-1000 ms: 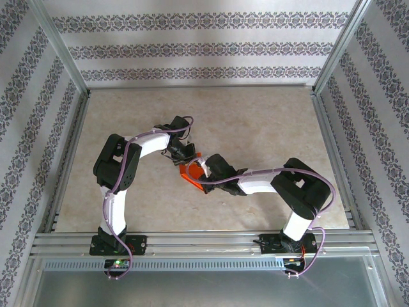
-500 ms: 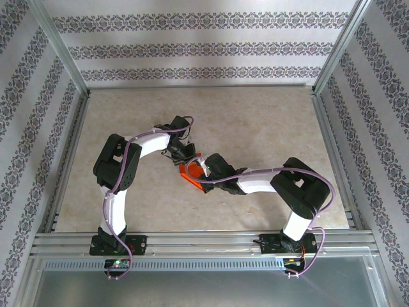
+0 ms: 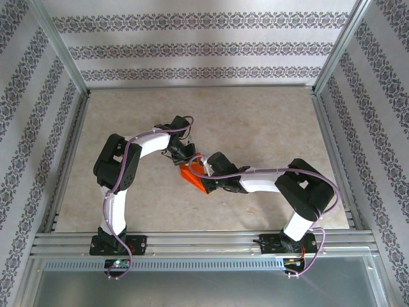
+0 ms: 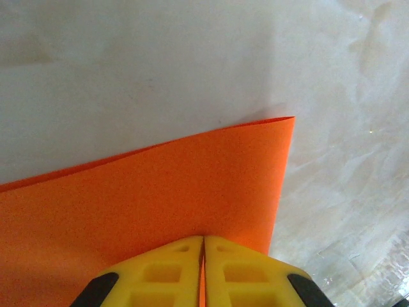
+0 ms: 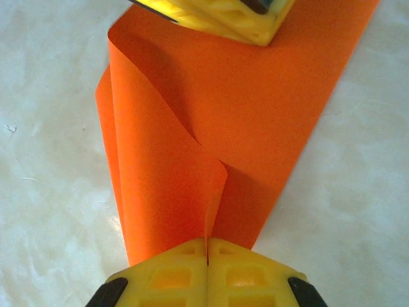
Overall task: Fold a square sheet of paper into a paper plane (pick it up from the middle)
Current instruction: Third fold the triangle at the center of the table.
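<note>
The left gripper (image 4: 203, 242) is pinched shut on the paper (image 4: 160, 192), its yellow jaws pressed together over one edge. In its wrist view a flat orange corner reaches out beyond the jaws, above the pale table (image 3: 268, 121). From above, the paper sits near the middle of the table, between the two grippers and just right of the left one. The right gripper (image 5: 208, 244) is likewise clamped shut on the opposite end. In its wrist view the paper runs as a long strip toward the left gripper at the top, with one layer curling up loosely along the left side.
</note>
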You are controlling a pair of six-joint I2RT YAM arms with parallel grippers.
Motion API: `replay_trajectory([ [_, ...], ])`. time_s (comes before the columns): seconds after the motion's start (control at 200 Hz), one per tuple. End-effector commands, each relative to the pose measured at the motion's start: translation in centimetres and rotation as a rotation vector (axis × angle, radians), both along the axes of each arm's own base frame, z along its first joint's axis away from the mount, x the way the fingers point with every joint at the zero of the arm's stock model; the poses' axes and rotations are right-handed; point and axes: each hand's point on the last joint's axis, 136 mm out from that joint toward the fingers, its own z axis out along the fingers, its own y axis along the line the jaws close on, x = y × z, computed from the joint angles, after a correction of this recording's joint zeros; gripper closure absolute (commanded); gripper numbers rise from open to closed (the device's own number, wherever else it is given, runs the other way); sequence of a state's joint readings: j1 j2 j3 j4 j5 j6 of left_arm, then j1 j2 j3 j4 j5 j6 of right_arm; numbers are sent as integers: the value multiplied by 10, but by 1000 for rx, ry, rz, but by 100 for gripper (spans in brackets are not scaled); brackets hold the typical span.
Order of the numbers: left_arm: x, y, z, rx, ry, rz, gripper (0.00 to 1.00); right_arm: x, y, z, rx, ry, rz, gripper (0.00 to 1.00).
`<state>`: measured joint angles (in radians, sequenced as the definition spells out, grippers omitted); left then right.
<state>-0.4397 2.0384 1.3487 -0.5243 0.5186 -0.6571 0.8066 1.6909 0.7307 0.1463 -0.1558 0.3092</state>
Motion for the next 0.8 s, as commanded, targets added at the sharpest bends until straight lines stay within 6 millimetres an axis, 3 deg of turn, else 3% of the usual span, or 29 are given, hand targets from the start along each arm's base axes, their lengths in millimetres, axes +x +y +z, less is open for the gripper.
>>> replay_trajectory([
  [0.0,-17,6,-21,75,68,-25,90,5,6,3,17,16,-1,96],
  [0.794,-18,5,-20,69,69,-26,90,9,0,-4,-28,33,-26,96],
])
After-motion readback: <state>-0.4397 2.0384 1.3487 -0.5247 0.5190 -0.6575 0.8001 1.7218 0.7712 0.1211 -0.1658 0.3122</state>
